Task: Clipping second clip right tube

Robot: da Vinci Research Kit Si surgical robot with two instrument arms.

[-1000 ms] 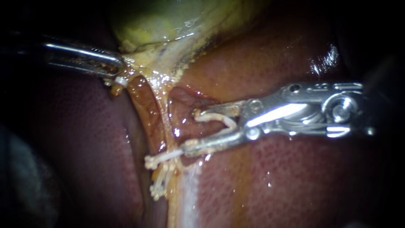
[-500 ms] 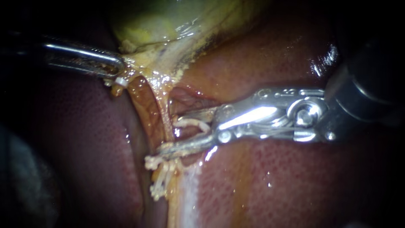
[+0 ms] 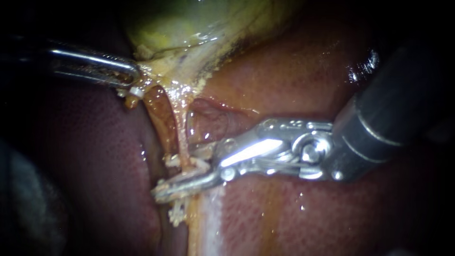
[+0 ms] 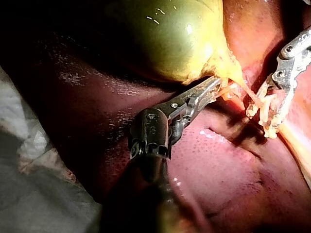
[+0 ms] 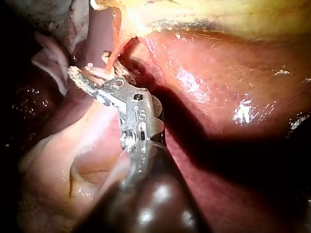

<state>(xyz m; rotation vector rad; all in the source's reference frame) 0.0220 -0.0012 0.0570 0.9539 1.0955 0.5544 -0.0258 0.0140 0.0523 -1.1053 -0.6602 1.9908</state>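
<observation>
A thin pale tube (image 3: pixel 181 132) runs down from the yellow-green gallbladder (image 3: pixel 189 23) over the liver (image 3: pixel 308 213). My right instrument (image 3: pixel 182 173) reaches in from the right. Its jaws stand either side of the tube and carry a white clip (image 3: pixel 201 163), which straddles the tube. A wide gap shows between them. Another white clip (image 3: pixel 176 215) sits on the tube just below. My left instrument (image 3: pixel 128 78) is shut on tissue at the gallbladder's neck and holds it taut. The left wrist view shows that grip (image 4: pixel 209 92) and the right instrument (image 4: pixel 262 121) beyond it. The right wrist view shows the right instrument (image 5: pixel 90 77) at the tube.
A small white piece (image 3: pixel 135 91) lies just under the left jaws, on a brown strand (image 3: pixel 156 114) left of the tube. Dark red liver surrounds the site. Pale cloth (image 4: pixel 34 170) lies beside the left shaft.
My right instrument has pushed leftward. Its jaws, which stood wide open short of the tube, now lie around it, still wide open. The left instrument has not moved.
</observation>
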